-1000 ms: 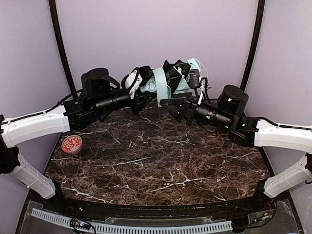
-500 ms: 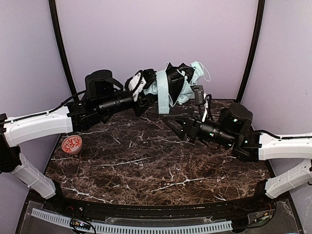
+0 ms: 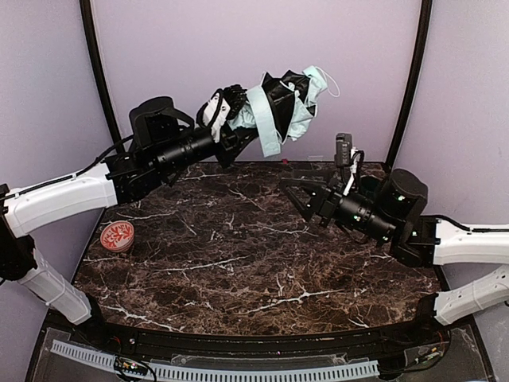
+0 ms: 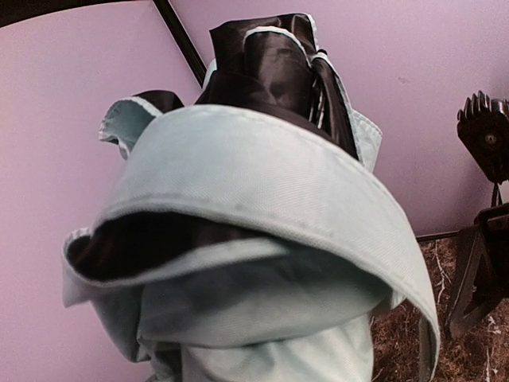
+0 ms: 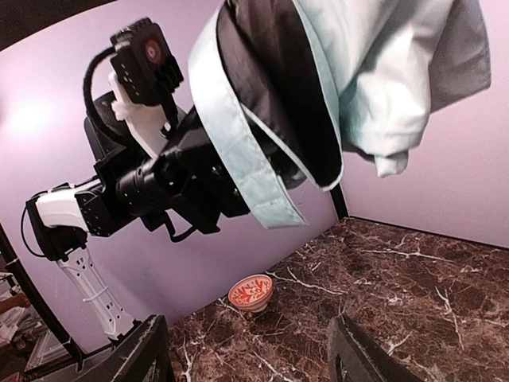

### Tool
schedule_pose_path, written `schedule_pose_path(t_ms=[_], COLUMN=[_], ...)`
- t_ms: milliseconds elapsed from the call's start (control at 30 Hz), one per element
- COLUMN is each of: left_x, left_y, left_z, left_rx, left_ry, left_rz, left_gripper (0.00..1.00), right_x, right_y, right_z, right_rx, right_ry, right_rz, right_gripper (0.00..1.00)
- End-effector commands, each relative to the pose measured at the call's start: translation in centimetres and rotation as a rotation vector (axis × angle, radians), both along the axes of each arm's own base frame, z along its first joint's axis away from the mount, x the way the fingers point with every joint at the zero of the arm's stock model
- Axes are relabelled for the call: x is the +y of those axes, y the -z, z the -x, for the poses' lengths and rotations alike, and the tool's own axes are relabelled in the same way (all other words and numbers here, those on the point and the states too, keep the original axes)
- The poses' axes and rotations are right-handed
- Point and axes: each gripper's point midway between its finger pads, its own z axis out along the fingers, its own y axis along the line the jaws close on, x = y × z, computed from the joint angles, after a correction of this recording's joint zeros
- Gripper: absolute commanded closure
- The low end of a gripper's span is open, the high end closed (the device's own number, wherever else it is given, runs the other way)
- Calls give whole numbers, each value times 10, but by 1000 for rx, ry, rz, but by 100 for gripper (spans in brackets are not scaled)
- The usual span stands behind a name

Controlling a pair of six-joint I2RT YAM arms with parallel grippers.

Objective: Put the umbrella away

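Observation:
The umbrella [image 3: 285, 107], a folded bundle of pale mint fabric with black lining, hangs in the air near the back wall. My left gripper [image 3: 229, 119] is shut on its left end and holds it high above the table. A mint strap [image 3: 266, 134] droops from the bundle. In the left wrist view the umbrella [image 4: 262, 207] fills the frame and hides my fingers. My right gripper [image 3: 296, 200] is open and empty, high over the table, below and right of the umbrella. The right wrist view shows the umbrella [image 5: 318, 95] above its spread fingers [image 5: 147, 354].
A small red and white patterned bowl [image 3: 117, 235] stands at the table's left edge; it also shows in the right wrist view [image 5: 251, 292]. The dark marble table [image 3: 254, 263] is enclosed by purple walls with black corner posts [image 3: 409, 79].
My left arm has lifted the umbrella higher. My right gripper has drawn back from the umbrella, down and to the right, and stays open.

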Motion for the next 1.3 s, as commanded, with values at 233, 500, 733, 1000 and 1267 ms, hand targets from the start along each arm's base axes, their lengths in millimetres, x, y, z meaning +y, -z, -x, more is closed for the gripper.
schedule_pose_path(t_ms=[233, 500, 733, 1000, 1267], left_x=[4, 2, 1, 14, 40], left_y=[-59, -56, -52, -45, -47], left_z=[19, 18, 14, -31, -70], left_rx=[-69, -67, -63, 16, 57], left_ry=[79, 77, 63, -119, -182], left_rz=[148, 140, 132, 126, 154], left_gripper=[100, 100, 100, 100, 100], right_x=[25, 37, 30, 45, 33], right_y=[-61, -70, -62, -28, 27], right_z=[-19, -16, -14, 2, 17], right_rx=[-139, -168, -149, -75, 46], right_ry=[-2, -78, -90, -174, -162], right_rz=[-124, -140, -147, -20, 62], right_gripper=[30, 60, 100, 100, 100])
